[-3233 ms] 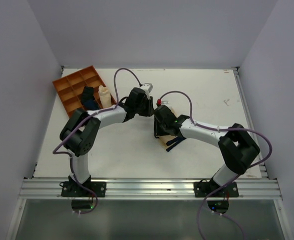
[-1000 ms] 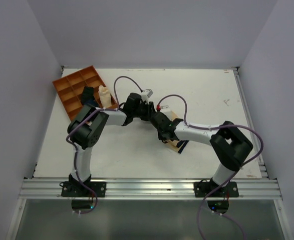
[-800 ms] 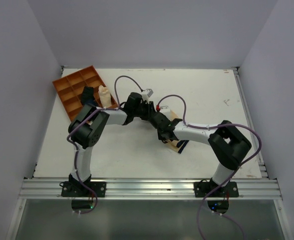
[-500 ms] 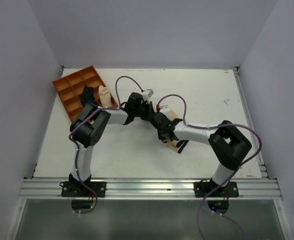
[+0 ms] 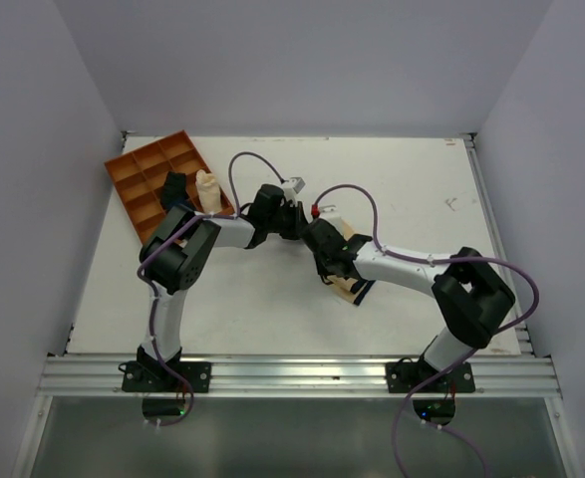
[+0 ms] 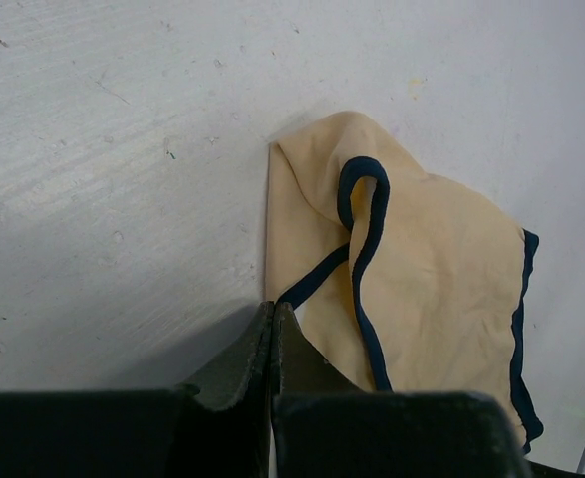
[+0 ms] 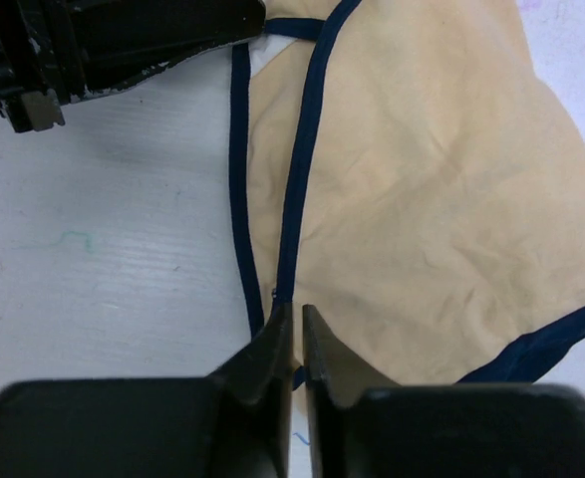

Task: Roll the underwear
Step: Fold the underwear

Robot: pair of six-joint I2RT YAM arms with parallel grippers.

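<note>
Underwear (image 6: 432, 289) lies mostly flat, 12 o'clock corner flopped over; no roll yet. Left gripper (image 6: 272, 311) looks pinched shut on its black band; right gripper is slightly open.

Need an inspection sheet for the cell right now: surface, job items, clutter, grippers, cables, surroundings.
Surface: white table, faint scuffs.
Job's things: underwear, tan with dark trim, lying partly folded on the table.
Clutter: orange tray far left, holding a dark blue roll and a cream roll.
Grippers: left gripper shut, tips at the cloth's edge; right gripper slightly open above the trim.
Cables: purple cables loop above both arms.
Surroundings: plain walls; metal rail at near edge.
</note>
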